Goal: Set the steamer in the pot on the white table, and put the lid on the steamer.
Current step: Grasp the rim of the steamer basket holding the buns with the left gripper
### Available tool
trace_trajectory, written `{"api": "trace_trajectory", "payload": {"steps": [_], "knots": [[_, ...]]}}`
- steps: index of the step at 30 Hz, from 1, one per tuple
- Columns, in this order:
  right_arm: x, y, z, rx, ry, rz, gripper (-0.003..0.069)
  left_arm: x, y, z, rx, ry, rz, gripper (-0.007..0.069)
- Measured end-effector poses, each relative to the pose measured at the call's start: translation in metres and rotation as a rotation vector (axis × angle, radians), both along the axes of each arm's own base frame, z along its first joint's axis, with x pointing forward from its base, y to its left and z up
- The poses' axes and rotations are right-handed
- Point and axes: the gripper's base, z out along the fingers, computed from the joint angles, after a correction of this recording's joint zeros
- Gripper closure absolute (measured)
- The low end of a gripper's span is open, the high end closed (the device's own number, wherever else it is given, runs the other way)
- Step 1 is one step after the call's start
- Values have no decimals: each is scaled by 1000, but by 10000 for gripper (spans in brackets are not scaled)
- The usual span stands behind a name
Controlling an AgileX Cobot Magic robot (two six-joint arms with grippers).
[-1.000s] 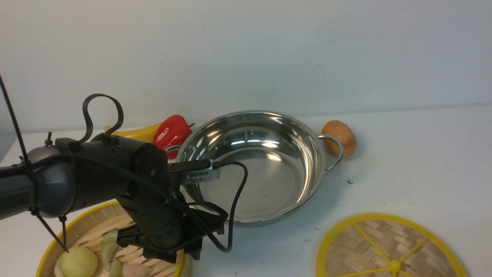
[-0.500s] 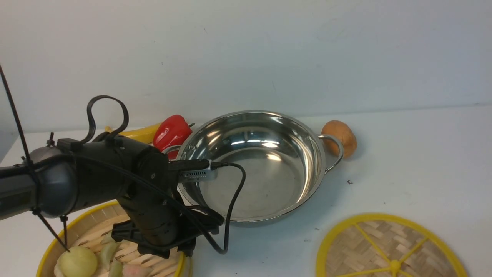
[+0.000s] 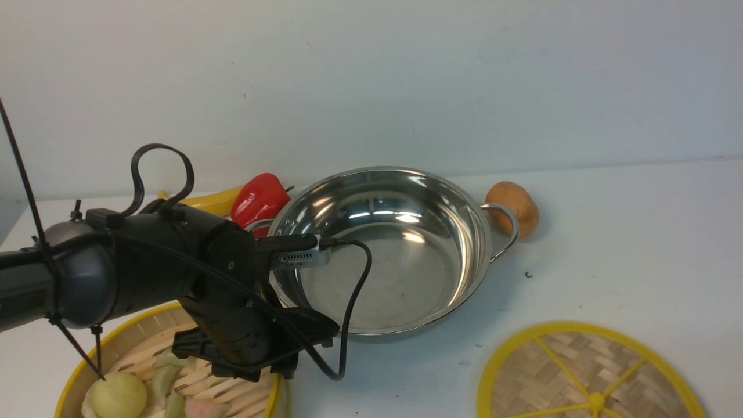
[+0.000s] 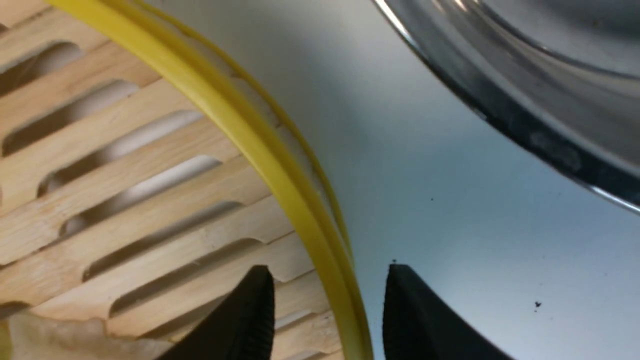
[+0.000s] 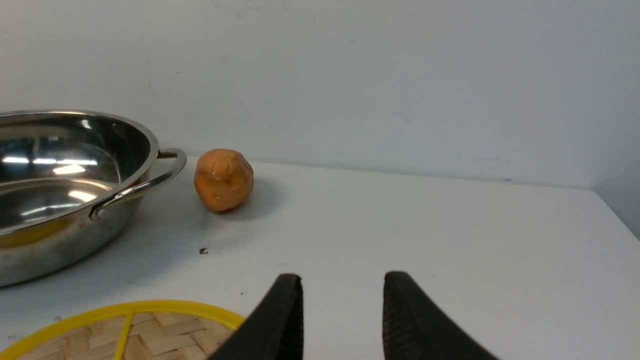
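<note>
Straddling the steamer (image 4: 150, 165) rim, left gripper (image 4: 328, 270) stands spread; right gripper (image 5: 343, 276) spread too.

Plain pale wall (image 3: 406, 75), evenly lit

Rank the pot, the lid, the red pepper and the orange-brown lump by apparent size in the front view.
1. pot
2. lid, close behind; cut off by the frame and nearer the camera
3. red pepper and orange-brown lump, about alike; pepper partly hidden
</note>
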Motion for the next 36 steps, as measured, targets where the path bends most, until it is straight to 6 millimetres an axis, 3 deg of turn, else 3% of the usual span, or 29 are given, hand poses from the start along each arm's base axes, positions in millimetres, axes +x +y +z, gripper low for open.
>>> {"api": "trace_trajectory", "payload": {"steps": [4,16,30,36], "knots": [[0,0,0,0,0,0,413,1,0,-1,-2,-10,-3,374],[0,0,0,-1,0,0,413,3,-2,-9,-1,1,-10,581],[0,0,0,-1,0,0,412,-2,1,-6,45,44,-78,591],[0,0,0,-1,0,0,412,-10,9,19,62,-2,-45,578]]}}
